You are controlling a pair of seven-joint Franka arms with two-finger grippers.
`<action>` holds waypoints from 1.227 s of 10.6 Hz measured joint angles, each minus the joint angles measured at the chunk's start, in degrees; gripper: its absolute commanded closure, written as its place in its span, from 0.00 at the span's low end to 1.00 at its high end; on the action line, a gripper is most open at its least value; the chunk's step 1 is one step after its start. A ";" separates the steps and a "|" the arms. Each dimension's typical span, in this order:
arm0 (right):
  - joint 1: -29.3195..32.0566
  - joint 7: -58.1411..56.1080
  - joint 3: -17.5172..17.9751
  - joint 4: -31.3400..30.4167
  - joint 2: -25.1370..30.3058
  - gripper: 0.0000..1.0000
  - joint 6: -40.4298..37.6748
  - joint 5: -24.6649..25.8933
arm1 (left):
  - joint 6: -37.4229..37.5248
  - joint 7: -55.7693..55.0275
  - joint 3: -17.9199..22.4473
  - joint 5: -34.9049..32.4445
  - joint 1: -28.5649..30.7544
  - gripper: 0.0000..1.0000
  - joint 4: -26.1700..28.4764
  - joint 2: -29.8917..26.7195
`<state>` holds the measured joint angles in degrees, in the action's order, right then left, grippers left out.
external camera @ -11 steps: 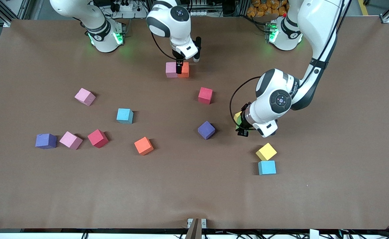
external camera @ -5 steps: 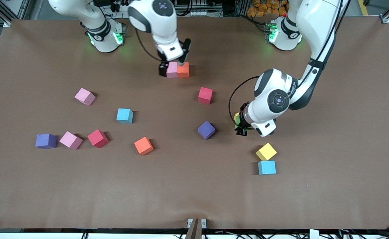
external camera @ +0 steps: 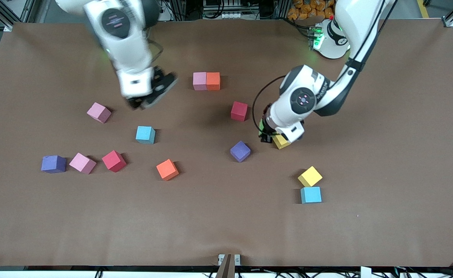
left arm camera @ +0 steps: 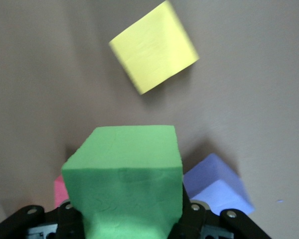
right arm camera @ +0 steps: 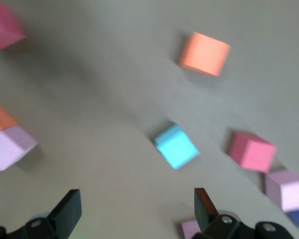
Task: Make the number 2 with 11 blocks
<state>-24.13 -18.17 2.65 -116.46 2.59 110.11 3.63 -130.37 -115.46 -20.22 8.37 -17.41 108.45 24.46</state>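
My left gripper (external camera: 266, 133) is shut on a green block (left arm camera: 124, 174) and holds it in the air, over the table beside a yellow block (external camera: 281, 141). A red block (external camera: 239, 111) and a purple block (external camera: 240, 151) lie close by. Of the number 2, a pink block (external camera: 200, 81) and an orange block (external camera: 213, 81) stand touching, near the robots' bases. My right gripper (external camera: 151, 94) hangs open and empty over bare table, between that pair and a loose pink block (external camera: 99, 112). Its wrist view shows a light blue block (right arm camera: 176, 146) past the open fingers (right arm camera: 70, 206).
Loose blocks lie toward the right arm's end: light blue (external camera: 145, 134), purple (external camera: 53, 163), pink (external camera: 82, 163), red (external camera: 114, 160), orange (external camera: 167, 169). A yellow block (external camera: 310, 176) touches a light blue one (external camera: 311, 195) nearer the front camera, toward the left arm's end.
My right gripper left the pink and orange pair and swung toward the right arm's end. My left gripper carried the green block toward the red block, uncovering the yellow one.
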 measured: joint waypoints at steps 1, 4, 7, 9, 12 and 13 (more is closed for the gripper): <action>2.87 -0.02 -2.31 -0.09 -0.16 0.00 1.25 -0.02 | -2.44 -1.35 -1.38 -0.01 -0.02 1.00 2.77 -1.16; 15.84 -0.05 -3.52 -0.47 -3.92 0.00 10.63 -0.09 | -6.44 -6.67 -5.52 -0.01 -0.12 1.00 11.94 -6.42; 23.01 -0.05 -3.62 0.63 -13.45 0.00 20.64 -0.15 | -8.48 -12.34 -8.63 -0.05 -0.14 1.00 17.06 -9.33; 23.48 -0.04 -3.51 4.11 -20.69 0.00 24.69 -0.08 | -9.16 -15.80 -10.17 -0.06 -0.43 1.00 18.79 -10.24; 22.98 -0.71 -3.07 5.77 -26.18 0.00 25.32 -0.06 | -12.51 -19.43 -11.05 -0.06 -4.60 1.00 20.64 -10.25; 22.69 -1.19 -2.96 5.81 -27.20 0.00 25.39 -0.06 | -13.13 -20.25 -11.11 -0.06 -6.29 1.00 20.97 -10.20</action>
<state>-1.45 -19.36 -0.31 -110.65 -24.61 135.50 3.57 -143.50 -135.71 -31.33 8.31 -23.70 129.43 14.26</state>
